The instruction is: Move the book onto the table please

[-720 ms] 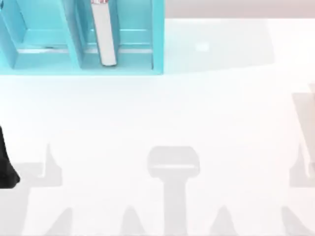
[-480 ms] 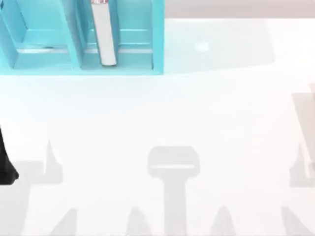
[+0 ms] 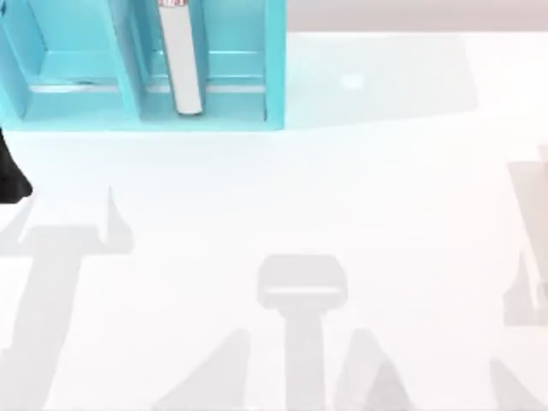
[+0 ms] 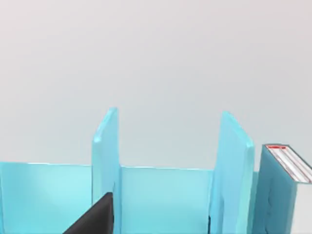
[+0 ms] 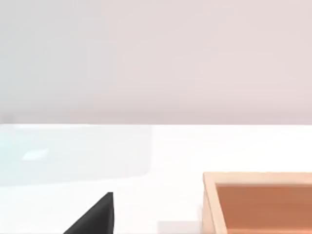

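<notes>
Book (image 3: 181, 60) upright on edge in turquoise shelf's (image 3: 276, 64) right compartment, far left of table (image 3: 360, 197); likely stiff, hefty, slick-covered, best pinched across covers; left arm (image 3: 10, 175) near left; jaws' state unclear.

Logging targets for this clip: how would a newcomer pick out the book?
Find the turquoise compartmented shelf at the top view's upper left. In its right-hand compartment stands the thick teal-blue hardback book, the only loose item there, with white-grey page edges and a red mark.
</notes>
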Controlling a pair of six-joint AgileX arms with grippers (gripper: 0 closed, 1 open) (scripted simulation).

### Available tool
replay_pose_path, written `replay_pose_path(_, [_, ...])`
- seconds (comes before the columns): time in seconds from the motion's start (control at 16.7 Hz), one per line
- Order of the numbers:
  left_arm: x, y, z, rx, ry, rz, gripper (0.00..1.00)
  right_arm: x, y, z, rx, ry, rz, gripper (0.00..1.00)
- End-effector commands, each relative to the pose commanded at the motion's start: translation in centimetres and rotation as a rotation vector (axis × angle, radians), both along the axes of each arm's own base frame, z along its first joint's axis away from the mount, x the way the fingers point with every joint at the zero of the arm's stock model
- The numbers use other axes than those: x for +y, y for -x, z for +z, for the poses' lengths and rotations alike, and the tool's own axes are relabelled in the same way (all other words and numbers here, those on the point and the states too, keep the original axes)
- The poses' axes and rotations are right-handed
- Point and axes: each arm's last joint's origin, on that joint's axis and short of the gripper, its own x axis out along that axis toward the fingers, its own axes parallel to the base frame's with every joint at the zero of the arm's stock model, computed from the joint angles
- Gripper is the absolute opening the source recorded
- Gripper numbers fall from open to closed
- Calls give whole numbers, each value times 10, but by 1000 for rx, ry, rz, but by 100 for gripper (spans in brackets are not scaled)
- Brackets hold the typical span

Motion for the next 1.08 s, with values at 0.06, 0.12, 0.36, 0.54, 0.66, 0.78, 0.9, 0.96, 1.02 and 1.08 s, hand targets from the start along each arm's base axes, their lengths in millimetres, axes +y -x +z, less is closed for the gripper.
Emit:
replay_pose_path(0.06, [-5, -14, 5, 6, 4, -3, 100, 0, 0, 0, 0, 0, 0, 100])
replay_pose_path(0.12, [-11, -30, 8, 17, 7, -6, 100, 0, 0, 0, 0, 0, 0, 100])
replay_pose_path(0.36, [-45, -102, -7, 87, 5, -19, 100, 0, 0, 0, 0, 0, 0, 100])
replay_pose_path(0.54, [-75, -147, -45, 145, -8, -27, 100, 0, 0, 0, 0, 0, 0, 100])
replay_pose_path(0.66, [-95, -169, -75, 176, -18, -32, 100, 0, 0, 0, 0, 0, 0, 100])
replay_pose_path(0.78, [-111, -182, -104, 203, -29, -35, 100, 0, 0, 0, 0, 0, 0, 100])
replay_pose_path(0.9, [-122, -190, -128, 225, -39, -38, 100, 0, 0, 0, 0, 0, 0, 100])
replay_pose_path(0.96, [-127, -193, -137, 233, -43, -39, 100, 0, 0, 0, 0, 0, 0, 100])
replay_pose_path(1.02, [-131, -195, -144, 238, -46, -40, 100, 0, 0, 0, 0, 0, 0, 100])
replay_pose_path(1.08, [-133, -196, -148, 240, -48, -41, 100, 0, 0, 0, 0, 0, 0, 100])
